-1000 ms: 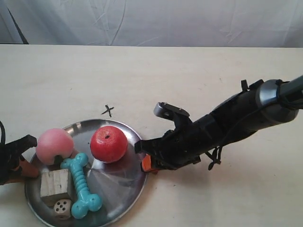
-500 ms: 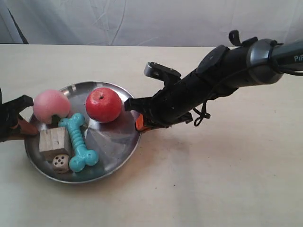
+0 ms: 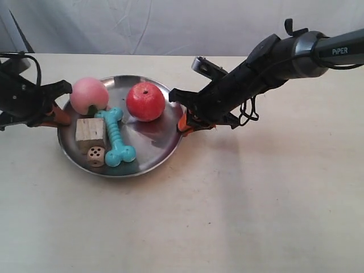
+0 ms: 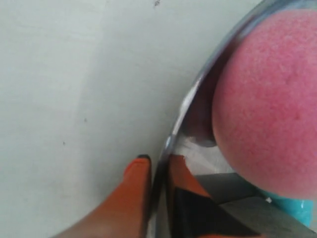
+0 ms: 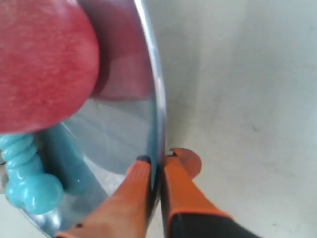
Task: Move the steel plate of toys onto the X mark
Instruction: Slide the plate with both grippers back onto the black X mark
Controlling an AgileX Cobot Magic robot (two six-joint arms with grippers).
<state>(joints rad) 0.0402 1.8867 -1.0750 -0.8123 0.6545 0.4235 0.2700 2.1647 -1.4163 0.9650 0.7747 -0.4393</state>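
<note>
The steel plate (image 3: 154, 142) carries a pink peach (image 3: 89, 95), a red apple (image 3: 145, 101), a turquoise dog bone (image 3: 115, 136), a wooden cube (image 3: 91, 131) and a small die (image 3: 96, 154). My left gripper (image 3: 58, 114) is shut on the rim beside the peach; in the left wrist view its orange fingers (image 4: 136, 181) pinch the rim (image 4: 190, 99) next to the peach (image 4: 267, 99). My right gripper (image 3: 185, 122) is shut on the opposite rim near the apple; its fingers (image 5: 138, 186) clamp the plate edge (image 5: 154, 99) by the apple (image 5: 44, 64) and bone (image 5: 25, 171). The X mark is hidden.
The pale beige tabletop (image 3: 239, 216) stretches around the plate. A white cloth backdrop (image 3: 170, 25) hangs behind the table's far edge. The right arm's black body (image 3: 273, 62) reaches in from the exterior view's upper right.
Both grippers have carried the plate with its toys away from the near edge and toward the exterior view's right. The X mark, visible a second ago beyond the plate, no longer shows.
</note>
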